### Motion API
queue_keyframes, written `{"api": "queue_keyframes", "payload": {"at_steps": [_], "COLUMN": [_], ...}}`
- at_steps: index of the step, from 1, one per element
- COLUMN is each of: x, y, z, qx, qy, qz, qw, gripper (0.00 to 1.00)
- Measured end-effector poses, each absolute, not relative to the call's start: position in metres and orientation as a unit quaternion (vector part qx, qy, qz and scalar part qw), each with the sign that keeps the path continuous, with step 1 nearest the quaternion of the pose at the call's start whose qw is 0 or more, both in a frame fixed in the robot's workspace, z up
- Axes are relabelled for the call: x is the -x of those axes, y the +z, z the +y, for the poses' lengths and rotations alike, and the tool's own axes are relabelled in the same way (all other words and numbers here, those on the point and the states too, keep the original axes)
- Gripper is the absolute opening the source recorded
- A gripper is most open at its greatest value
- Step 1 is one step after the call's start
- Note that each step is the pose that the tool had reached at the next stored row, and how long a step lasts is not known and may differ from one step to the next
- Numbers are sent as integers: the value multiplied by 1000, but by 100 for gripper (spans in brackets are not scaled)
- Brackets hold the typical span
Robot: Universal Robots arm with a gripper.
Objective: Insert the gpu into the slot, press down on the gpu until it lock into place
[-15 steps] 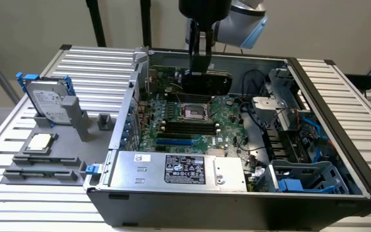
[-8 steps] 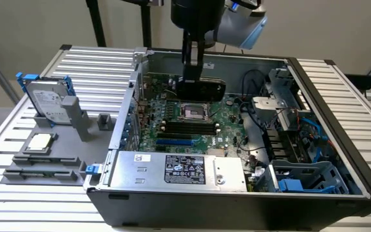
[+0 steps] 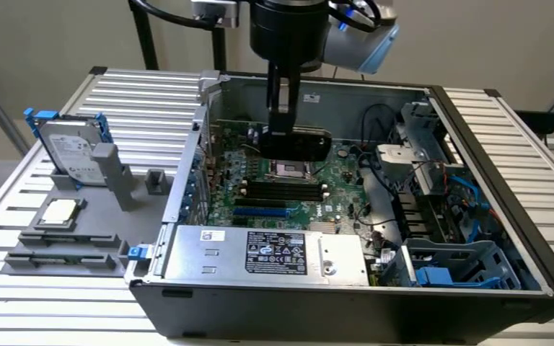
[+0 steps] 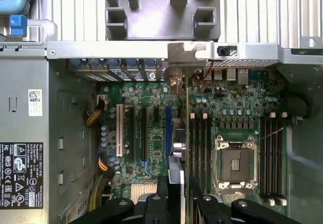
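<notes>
The pincer hangs from the arm over the open computer case and is clenched on the gpu, gripping the black card at its upper edge. The card is in the air above the motherboard, near the line of its slot, and touches nothing below it. The slot, a bright-blue strip, lies bare nearer the front of the case, between the black memory slots and the silver power supply box. From the wrist, the pincer shows the gpu edge-on between its fingers, running parallel to the slot and just beside its line, on the side of the memory slots. On the slatted desk, at the exterior view's left, a hard drive stands in a grey holder.
</notes>
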State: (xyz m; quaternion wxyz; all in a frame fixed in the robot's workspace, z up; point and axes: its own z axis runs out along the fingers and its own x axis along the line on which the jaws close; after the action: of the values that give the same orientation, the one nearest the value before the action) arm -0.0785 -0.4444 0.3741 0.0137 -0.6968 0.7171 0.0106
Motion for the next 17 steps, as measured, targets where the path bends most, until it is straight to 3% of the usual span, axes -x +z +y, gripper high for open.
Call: {"api": "queue_keyframes", "payload": {"at_steps": [17], "x": [78], "y": [343], "z": [-450], "qx": [697], "qy": [11], "qz": [717], "qw": [14], "gripper": [26]}}
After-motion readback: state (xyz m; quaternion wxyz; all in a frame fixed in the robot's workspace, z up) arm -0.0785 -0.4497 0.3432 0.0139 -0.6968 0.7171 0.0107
